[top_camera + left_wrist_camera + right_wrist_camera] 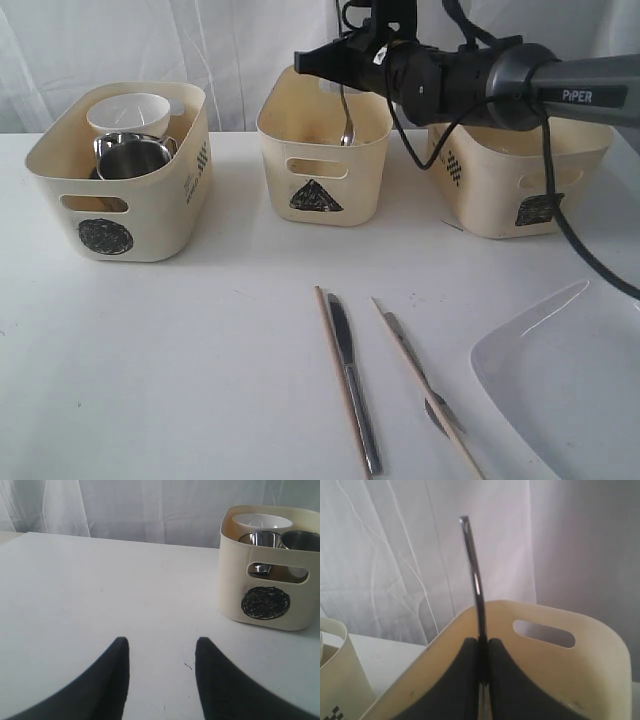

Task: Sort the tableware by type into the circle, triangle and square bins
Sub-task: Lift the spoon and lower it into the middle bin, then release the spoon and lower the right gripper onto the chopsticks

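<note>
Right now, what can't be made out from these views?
- Square bin contents: exterior view, the right arm and the bin's own wall hide them.
- White plate: exterior view, cut off by the right and bottom edges.
- Steel utensil in the right gripper: right wrist view, fingers hide its lower end.
- Circle bin bottom: exterior and left wrist views, white bowl and mugs cover it.

Open bench [180, 350] lies left-front of the triangle bin [322, 165]. A knife [352, 385] and chopsticks [468, 458] lie in front of it. The right arm [480, 75] hangs across the bin's top.
</note>
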Controlling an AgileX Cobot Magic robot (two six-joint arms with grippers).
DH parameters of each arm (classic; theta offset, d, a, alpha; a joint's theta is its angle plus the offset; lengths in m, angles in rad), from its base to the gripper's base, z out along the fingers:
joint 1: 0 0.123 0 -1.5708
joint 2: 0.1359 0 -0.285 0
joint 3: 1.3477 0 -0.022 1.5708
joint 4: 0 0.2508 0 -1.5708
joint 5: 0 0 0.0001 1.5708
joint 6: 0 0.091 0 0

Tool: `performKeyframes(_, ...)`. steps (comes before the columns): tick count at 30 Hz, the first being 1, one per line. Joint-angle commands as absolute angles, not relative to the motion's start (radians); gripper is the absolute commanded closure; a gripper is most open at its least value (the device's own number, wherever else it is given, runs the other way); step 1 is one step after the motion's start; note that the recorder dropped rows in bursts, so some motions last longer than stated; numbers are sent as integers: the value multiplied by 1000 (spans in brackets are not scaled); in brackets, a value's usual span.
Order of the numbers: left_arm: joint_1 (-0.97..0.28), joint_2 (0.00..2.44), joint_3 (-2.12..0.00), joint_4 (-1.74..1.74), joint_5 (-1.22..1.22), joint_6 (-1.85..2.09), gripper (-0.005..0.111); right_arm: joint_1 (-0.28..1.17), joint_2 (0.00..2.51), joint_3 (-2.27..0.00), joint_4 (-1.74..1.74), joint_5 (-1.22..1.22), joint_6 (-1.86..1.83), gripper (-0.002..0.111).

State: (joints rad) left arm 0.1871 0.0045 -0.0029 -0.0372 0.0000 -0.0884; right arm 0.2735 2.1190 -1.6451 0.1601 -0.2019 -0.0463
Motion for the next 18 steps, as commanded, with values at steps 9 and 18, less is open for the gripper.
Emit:
performKeyframes(9,190,0,0,-42,0,-91,60,264,2122,-1656,211,-136,-41,96)
performKeyframes(18,190,0,0,-42,0,-91,60,264,2102,-1656,213,-20,-41,63)
